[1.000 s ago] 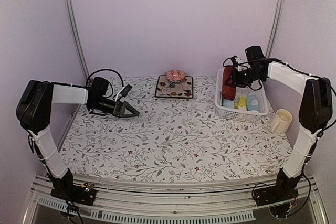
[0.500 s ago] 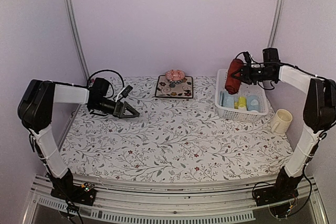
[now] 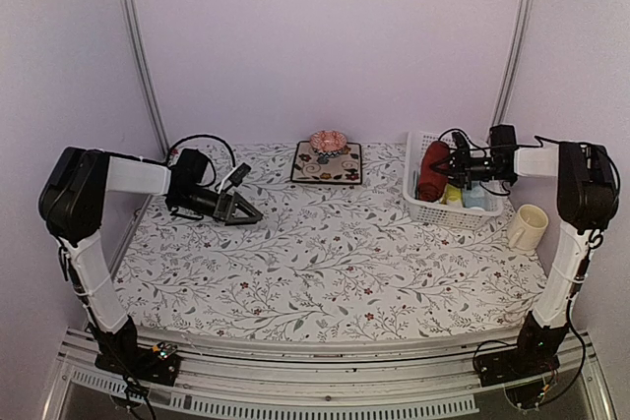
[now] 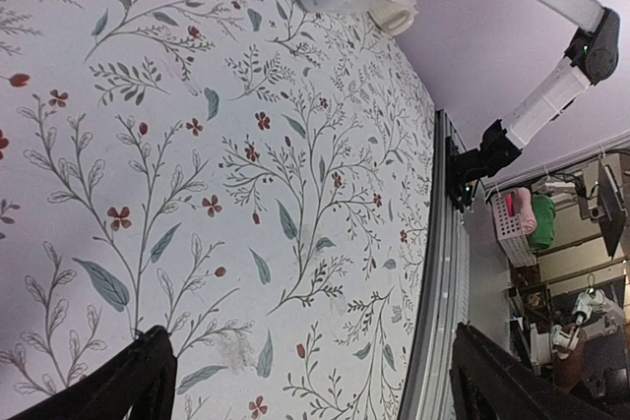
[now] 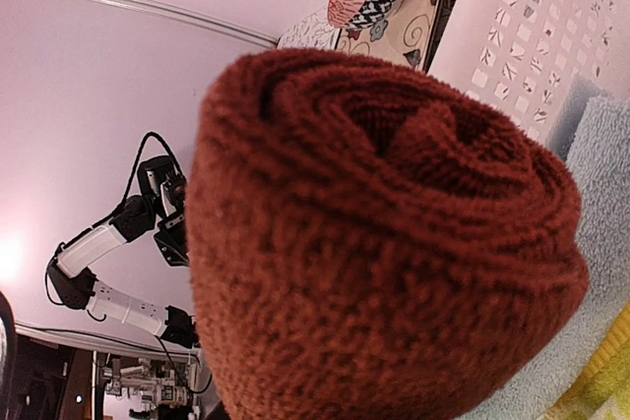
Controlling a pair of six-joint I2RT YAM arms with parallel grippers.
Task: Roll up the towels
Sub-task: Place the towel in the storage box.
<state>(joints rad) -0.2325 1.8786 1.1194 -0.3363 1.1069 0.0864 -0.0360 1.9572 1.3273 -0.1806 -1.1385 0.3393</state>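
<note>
— Any lettering legible here?
— None. The basket (image 3: 433, 211) beneath the right gripper (image 3: 446, 166), the mug (image 3: 529, 226) to that gripper's right and the floral bench (image 3: 325, 253) cover carry no readable words or numbers.

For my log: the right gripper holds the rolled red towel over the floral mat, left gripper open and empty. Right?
Not the mat: the top external view shows the right gripper holding the rolled red towel at the white basket. The left gripper is open and empty.

Lay open across the table's (image 3: 325, 263) middle; was blocked far right by basket (image 3: 433, 211) with red towel (image 3: 433, 160), mug (image 3: 527, 226); at back by mat (image 3: 346, 170).
</note>
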